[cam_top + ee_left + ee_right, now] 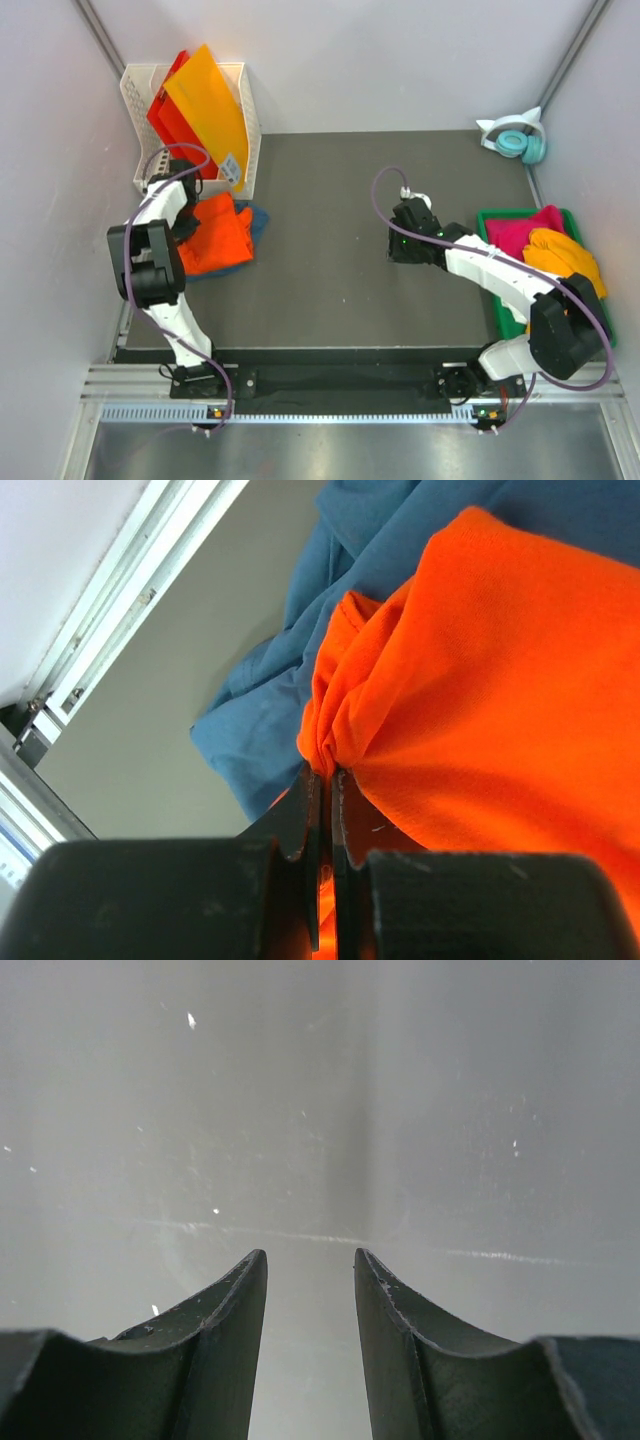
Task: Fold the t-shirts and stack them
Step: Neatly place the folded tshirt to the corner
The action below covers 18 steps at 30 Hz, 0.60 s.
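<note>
Dark grey mat [340,270] covers the table, w/ pale walls on 3 sides. Left gripper [325,780] is at the far-left part, jaws almost together, pinching a bunched fold at the edge of the orange t-shirt [500,680]. This shirt lies crumpled on top of the teal-blue t-shirt [270,710], whose edge sticks out on the mat toward the wall rail. Both shirts are just beside the white basket [135,95], which holds a tilted orange plastic sheet [210,100] and red sheets [170,115]. Room is tight there, btw. basket, shirts and left wall.

Right gripper [310,1265] points at the mat right of centre, fingers moderately apart, nothing btw. them. A wide stretch of open mat separates the 2 grippers.

Green bin [508,322] sits at the right edge w/ a magenta t-shirt [525,232] and a yellow-orange t-shirt [565,255] inside; the right arm crosses over its near-left side. Teal cat-ear headphones [518,142] lie in the far-right corner.
</note>
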### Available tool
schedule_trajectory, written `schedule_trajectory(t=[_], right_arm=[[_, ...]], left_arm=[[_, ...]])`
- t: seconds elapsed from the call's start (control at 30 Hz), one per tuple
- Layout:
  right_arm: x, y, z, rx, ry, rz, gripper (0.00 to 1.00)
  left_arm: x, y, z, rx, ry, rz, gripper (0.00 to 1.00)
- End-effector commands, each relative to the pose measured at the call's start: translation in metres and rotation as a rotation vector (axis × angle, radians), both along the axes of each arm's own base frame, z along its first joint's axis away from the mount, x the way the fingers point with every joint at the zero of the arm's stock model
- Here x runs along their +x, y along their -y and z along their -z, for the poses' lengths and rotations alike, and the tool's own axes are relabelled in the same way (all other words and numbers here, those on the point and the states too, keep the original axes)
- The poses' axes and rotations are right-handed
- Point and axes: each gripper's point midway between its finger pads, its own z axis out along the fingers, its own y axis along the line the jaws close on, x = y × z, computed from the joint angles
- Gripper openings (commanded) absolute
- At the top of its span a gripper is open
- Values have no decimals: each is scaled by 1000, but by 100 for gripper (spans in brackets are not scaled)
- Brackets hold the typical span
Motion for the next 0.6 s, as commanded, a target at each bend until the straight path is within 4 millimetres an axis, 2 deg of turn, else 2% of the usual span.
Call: schedule_trajectory(t=[0.0, 0.07, 0.1, 0.17, 0.2, 0.37, 0.47, 0.53, 0.57], right_arm=[[7, -7, -16, 61, 63, 4, 41], [7, -9, -17, 66, 62, 1, 41], [7, -10, -17, 72, 62, -5, 41], [7, -13, -14, 71, 53, -9, 41], [7, -14, -14, 75, 52, -10, 41], [4, -20, -14, 75, 49, -18, 41], [4, -19, -14, 70, 52, -13, 41], [3, -17, -13, 64, 49, -7, 40], [3, -17, -12, 64, 46, -6, 41]], left_arm=[[-5, -2, -17, 7, 30, -36, 9], [6, 5, -30, -23, 142, -14, 22], [5, 7, -46, -23, 201, -7, 39], [11, 14, -61, -32, 271, 19, 87], [13, 16, -76, -26, 314, 27, 99], [18, 37, -120, -18, 460, 90, 99], [21, 60, -125, -95, 521, 160, 99], [24, 80, -118, -185, 539, 197, 93], [19, 92, -107, -207, 523, 228, 89]])
